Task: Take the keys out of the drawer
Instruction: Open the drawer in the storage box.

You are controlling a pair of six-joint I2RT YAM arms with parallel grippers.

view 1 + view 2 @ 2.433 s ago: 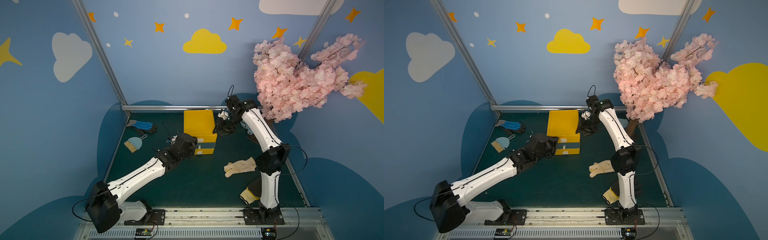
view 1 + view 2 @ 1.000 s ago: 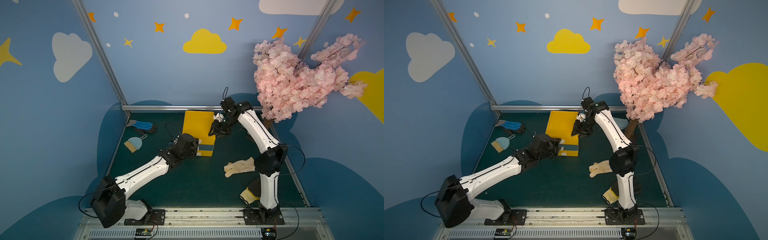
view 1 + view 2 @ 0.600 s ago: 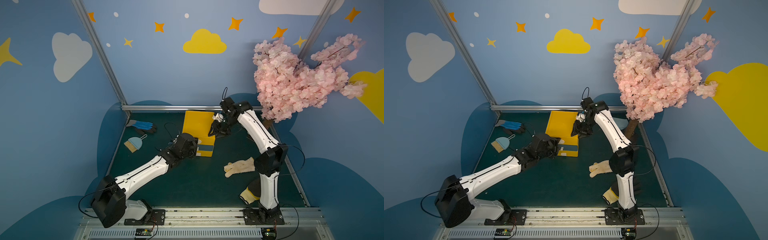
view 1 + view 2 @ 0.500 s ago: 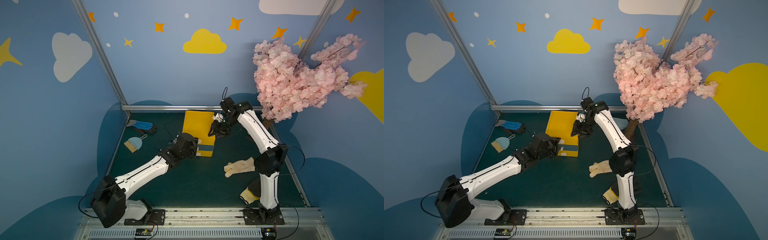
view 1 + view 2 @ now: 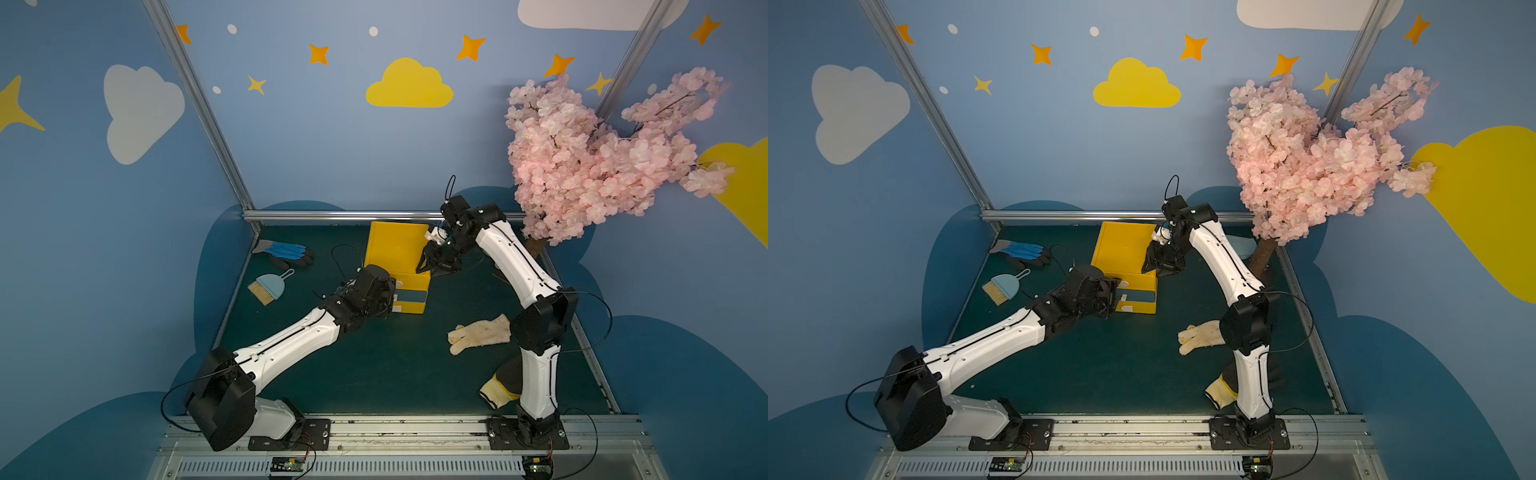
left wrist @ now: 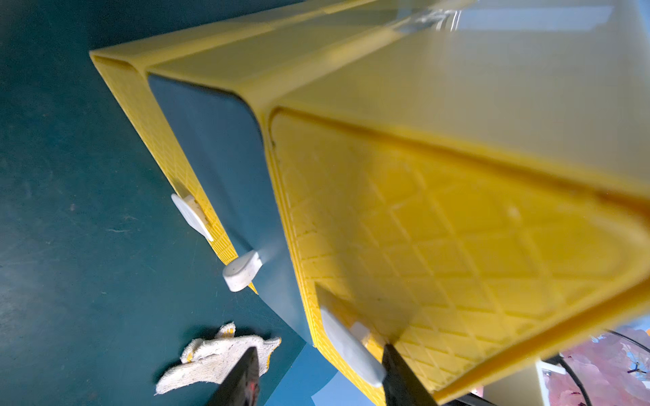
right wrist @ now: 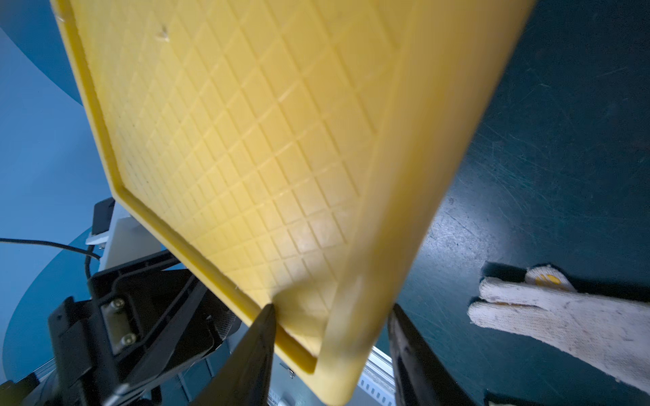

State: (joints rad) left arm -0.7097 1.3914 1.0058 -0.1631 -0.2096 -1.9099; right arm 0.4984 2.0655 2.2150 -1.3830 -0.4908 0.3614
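Well off to the left of the left fingers, a blue glove (image 5: 286,251) and a small brush (image 5: 266,289) are lying on the green mat (image 5: 374,374). The left gripper (image 6: 319,355) is reaching up to the front of the yellow cabinet (image 5: 395,249). Its fingers (image 6: 242,379) are standing spread, with the white handle (image 6: 351,351) of the top drawer (image 6: 457,246) sitting between them. One finger is lying just beside the handle and the other is standing clear of it, so nothing is being pinched.

Past those fingers a blue drawer front (image 6: 218,158) and a lower yellow front (image 6: 151,116) are showing. The keys are not showing in any view; the drawer fronts are hiding the insides.

To the right, the right gripper (image 7: 332,309) is sitting astride the cabinet's top front corner. Its fingers (image 7: 246,358) are standing wide and appear to be pinching that corner. One tip is resting on the ribbed top just inside the raised lip, and the other is lying against the side wall.

Nearer the robot than these fingers, a white glove (image 5: 478,334) is lying on the mat. Further right, a pink blossom tree (image 5: 602,166) is standing.
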